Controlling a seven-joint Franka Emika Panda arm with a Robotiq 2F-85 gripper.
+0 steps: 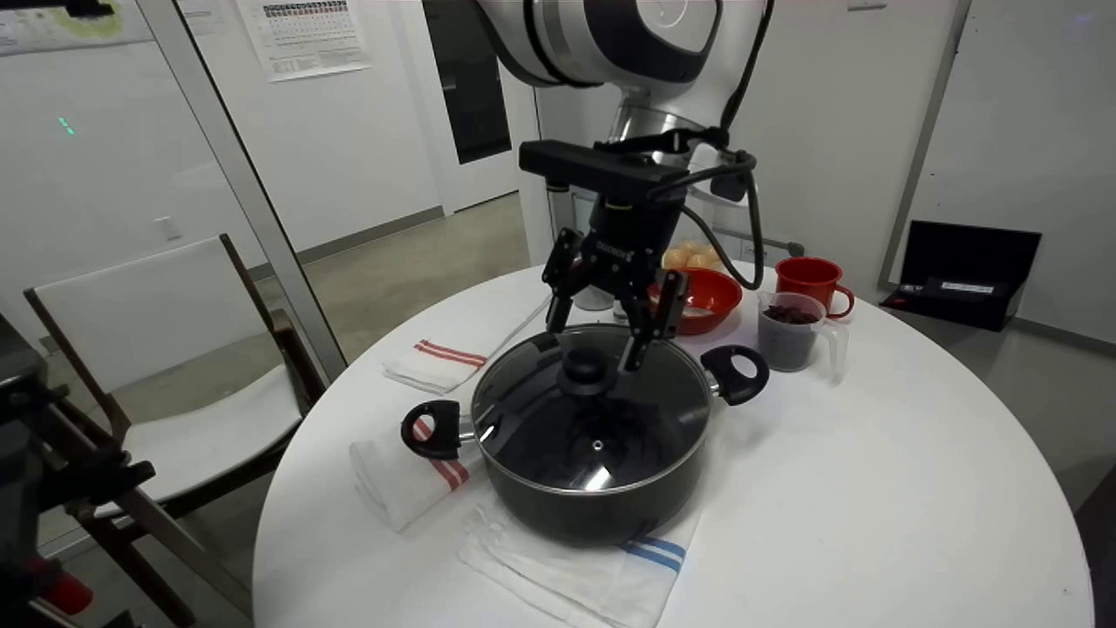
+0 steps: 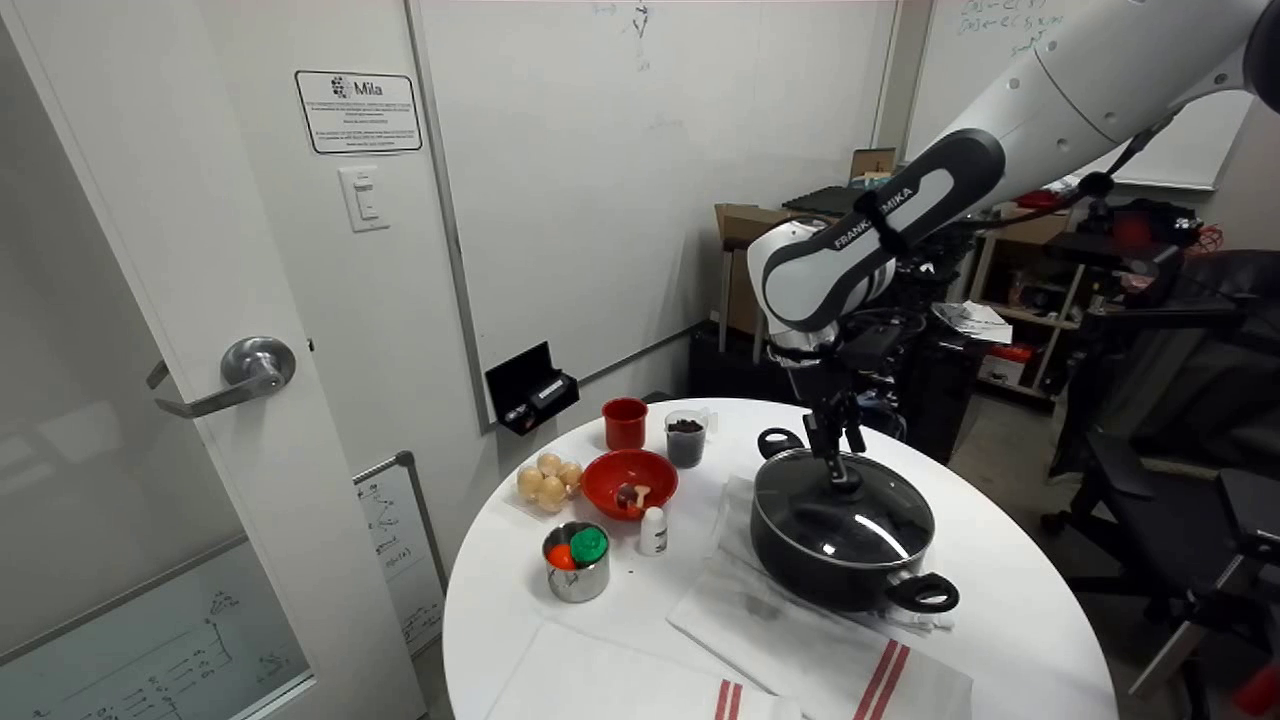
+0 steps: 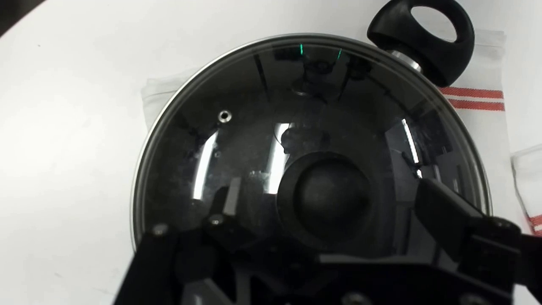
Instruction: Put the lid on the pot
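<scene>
1. You are at a round white table (image 1: 898,488) in a room with a large whiteboard (image 2: 650,140) on the wall.
2. Your lid (image 1: 540,436) lies on top of the pot (image 1: 602,519), centred and seemingly level; in both exterior views its rim follows the pot's rim wherever it can be seen.
3. Your tool (image 1: 598,347) is released and grasps nothing: its fingers (image 3: 442,216) stand apart, with the lid's knob (image 3: 332,199) between them and a gap on each side in the wrist view. How close the tips come to the glass, you cannot tell.
4. Judging by this, the placing looks done. What is left is probably just taking the tool clear; straight up would be safest, since a finger catching the knob could drag the lid askew.
5. In an exterior view, the pot's side handles (image 1: 735,375) point right and left, both outside the lid.
6. A blue-striped towel (image 1: 602,571) reaches under the pot's near side; red-striped towels (image 1: 392,475) lie to the left.
7. On the far right stand a measuring cup (image 1: 789,349) of dark pieces and a red mug (image 1: 804,277); a red bowl (image 1: 711,316) sits on the far side, partly behind the tool.
</scene>
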